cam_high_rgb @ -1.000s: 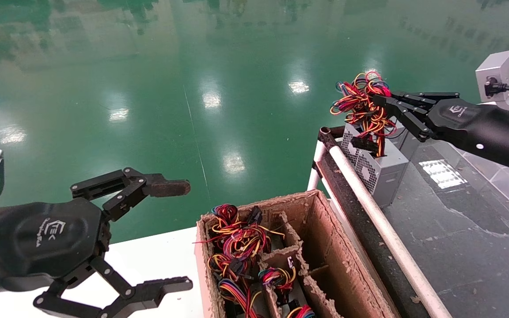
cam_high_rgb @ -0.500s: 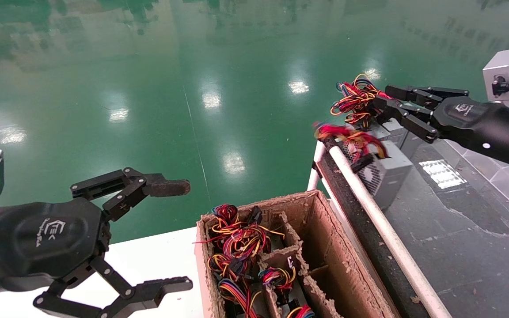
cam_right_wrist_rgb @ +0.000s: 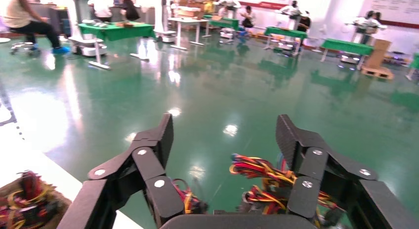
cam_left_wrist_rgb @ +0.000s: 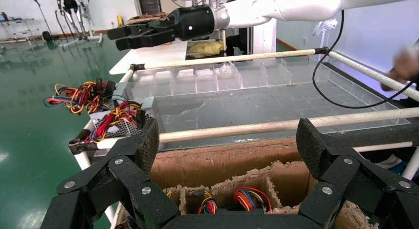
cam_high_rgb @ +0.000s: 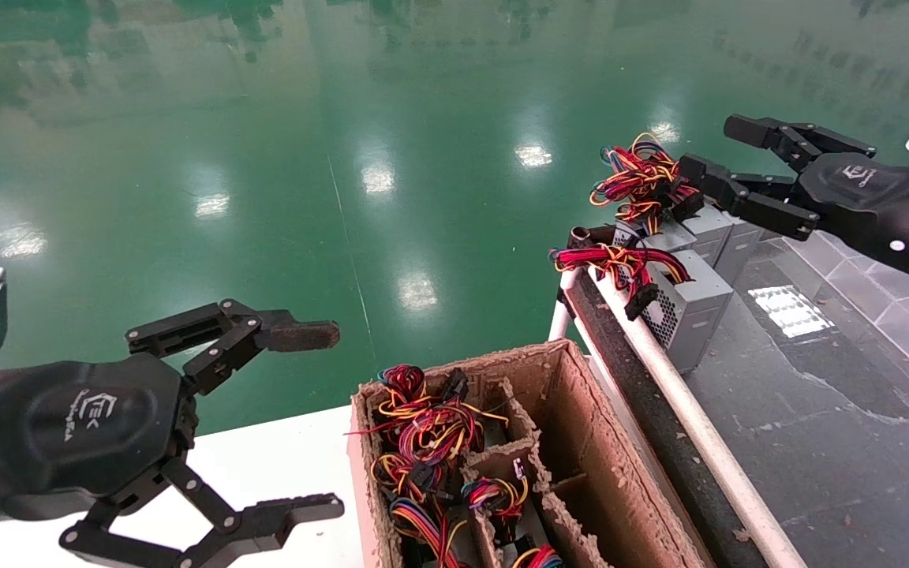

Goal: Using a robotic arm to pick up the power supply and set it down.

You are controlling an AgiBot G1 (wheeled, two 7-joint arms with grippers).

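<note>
A grey power supply (cam_high_rgb: 687, 304) stands on the dark tray at the right, its red and yellow wires (cam_high_rgb: 620, 264) draped over the white rail. The robotic arm (cam_high_rgb: 888, 209) reaches in from the right. Its right gripper (cam_high_rgb: 716, 150) hangs open above and behind that unit, holding nothing, beside the wire bundle (cam_high_rgb: 640, 181) of the units farther back. The right wrist view shows the right gripper (cam_right_wrist_rgb: 225, 135) open with coloured wires (cam_right_wrist_rgb: 262, 172) below it. My left gripper (cam_high_rgb: 332, 420) stays parked, open and empty, at the lower left.
A worn cardboard box (cam_high_rgb: 581, 442) with dividers sits in front, holding more units with wire bundles (cam_high_rgb: 423, 434). A white rail (cam_high_rgb: 683, 410) edges the dark tray (cam_high_rgb: 817, 410). More grey units (cam_high_rgb: 711, 225) stand in a row behind. Green floor lies beyond.
The right gripper opened, let go of the wire bundle and drew back to the right. The freed wires dropped over the white rail. The left arm has not moved.
</note>
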